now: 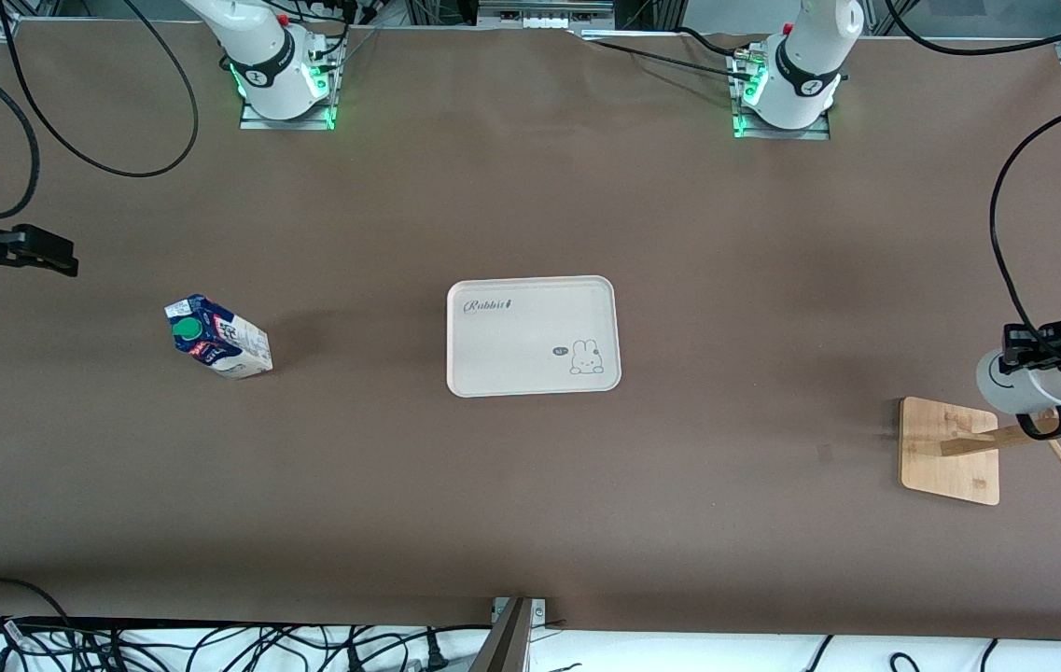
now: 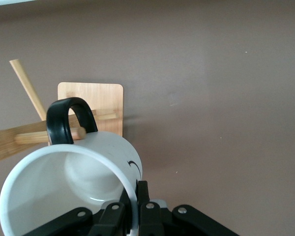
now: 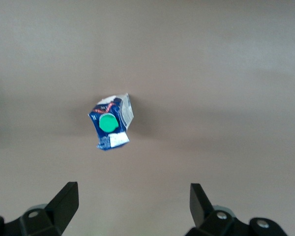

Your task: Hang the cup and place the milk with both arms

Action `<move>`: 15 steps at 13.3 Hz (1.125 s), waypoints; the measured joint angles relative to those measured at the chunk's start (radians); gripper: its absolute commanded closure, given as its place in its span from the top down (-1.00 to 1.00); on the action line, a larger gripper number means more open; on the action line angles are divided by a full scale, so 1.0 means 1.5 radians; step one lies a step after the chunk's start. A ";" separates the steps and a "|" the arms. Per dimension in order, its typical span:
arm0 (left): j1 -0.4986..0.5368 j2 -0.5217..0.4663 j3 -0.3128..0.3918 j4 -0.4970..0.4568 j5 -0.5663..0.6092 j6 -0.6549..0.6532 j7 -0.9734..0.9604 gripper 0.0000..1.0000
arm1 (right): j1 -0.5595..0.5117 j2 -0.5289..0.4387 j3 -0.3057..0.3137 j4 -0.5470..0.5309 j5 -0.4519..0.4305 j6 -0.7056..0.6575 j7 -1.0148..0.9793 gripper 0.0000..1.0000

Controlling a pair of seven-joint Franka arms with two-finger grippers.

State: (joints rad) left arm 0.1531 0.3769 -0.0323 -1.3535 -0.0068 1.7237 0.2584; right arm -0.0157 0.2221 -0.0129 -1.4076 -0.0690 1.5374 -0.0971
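The white cup (image 1: pixel 1008 383) is tilted in my left gripper (image 1: pixel 1036 351), over the wooden rack (image 1: pixel 948 450) at the left arm's end of the table. In the left wrist view my left gripper (image 2: pixel 137 199) is shut on the cup's rim (image 2: pixel 64 191), and the black handle (image 2: pixel 69 120) sits at the tip of a rack peg (image 2: pixel 34 137). The milk (image 1: pixel 217 338) stands on the table toward the right arm's end. My right gripper (image 1: pixel 59 259) is open and empty above the table there. In the right wrist view the right gripper (image 3: pixel 132 196) is short of the milk (image 3: pixel 110 124).
A white rabbit-print tray (image 1: pixel 533 373) lies in the middle of the table, with nothing on it. The rack's base (image 2: pixel 96 101) and a slanted peg (image 2: pixel 27 86) show in the left wrist view. Cables lie along the table's edges.
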 measured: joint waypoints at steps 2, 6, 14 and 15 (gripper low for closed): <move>0.018 0.004 0.000 0.000 0.000 0.000 0.006 -1.00 | 0.000 -0.003 0.000 -0.008 0.001 0.027 0.003 1.00; 0.034 0.012 0.000 0.000 0.000 -0.001 0.012 0.36 | -0.001 -0.030 0.000 -0.008 0.016 0.005 0.003 1.00; 0.033 0.006 -0.028 0.005 0.000 -0.044 0.001 1.00 | -0.006 -0.033 -0.001 -0.012 0.032 0.001 -0.001 1.00; 0.032 0.002 -0.044 0.010 0.000 -0.060 -0.002 1.00 | -0.009 -0.032 -0.003 -0.012 0.032 0.002 -0.001 1.00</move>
State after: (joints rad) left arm 0.2009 0.3795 -0.0976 -1.3377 -0.0068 1.6340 0.2550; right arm -0.0285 0.1735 -0.0180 -1.4257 -0.0215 1.5404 -0.0982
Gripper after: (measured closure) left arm 0.079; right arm 0.000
